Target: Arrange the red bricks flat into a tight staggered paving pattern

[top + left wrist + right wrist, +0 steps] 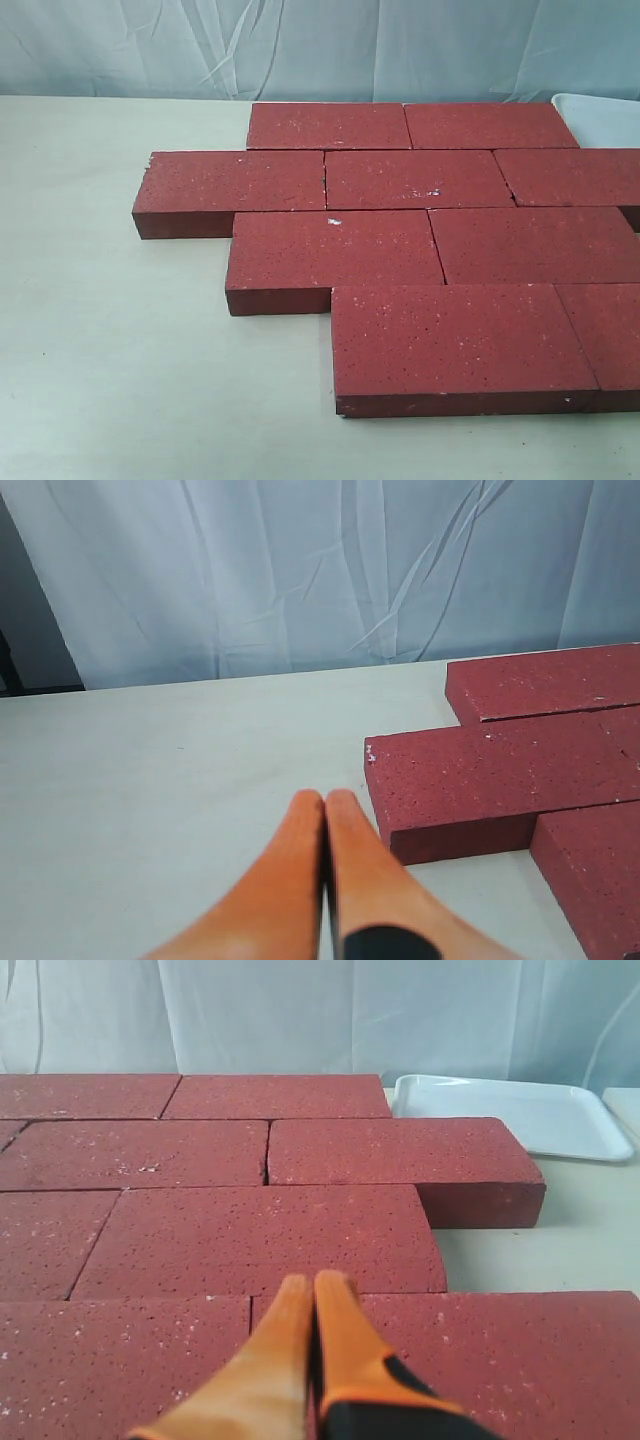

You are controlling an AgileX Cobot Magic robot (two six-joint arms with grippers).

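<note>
Both pairs of jaws closed together — right gripper [313, 1280] over the red bricks [260, 1230], left gripper [323, 798] beside them.

I see bright, soft, even light; the dark red, white-specked rectangular paving bricks [420, 180] cast thin shadows on the pale tabletop [100, 350]. The orange-fingered left gripper [325, 800] looks slightly soft, perhaps unfocused.

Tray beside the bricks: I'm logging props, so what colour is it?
The tray is plain white; right wrist view shows it best.
</note>
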